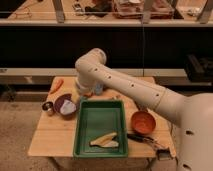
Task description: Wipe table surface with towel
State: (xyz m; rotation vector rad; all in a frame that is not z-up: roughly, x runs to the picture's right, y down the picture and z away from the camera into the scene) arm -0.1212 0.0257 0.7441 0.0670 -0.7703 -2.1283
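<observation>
Only 1 camera looks on. It sits high on the near side of the table [50, 135], close beside the robot's body [197, 130] at the table's near right corner, and faces steeply down and forward across it. The whole tabletop fills the lower half of the view, fairly near. The long counter [30, 22] beyond the table's far edge runs along the top. The arm [130, 87] crosses above the table's right half, and the gripper [85, 92] hangs near the table's far edge.
</observation>
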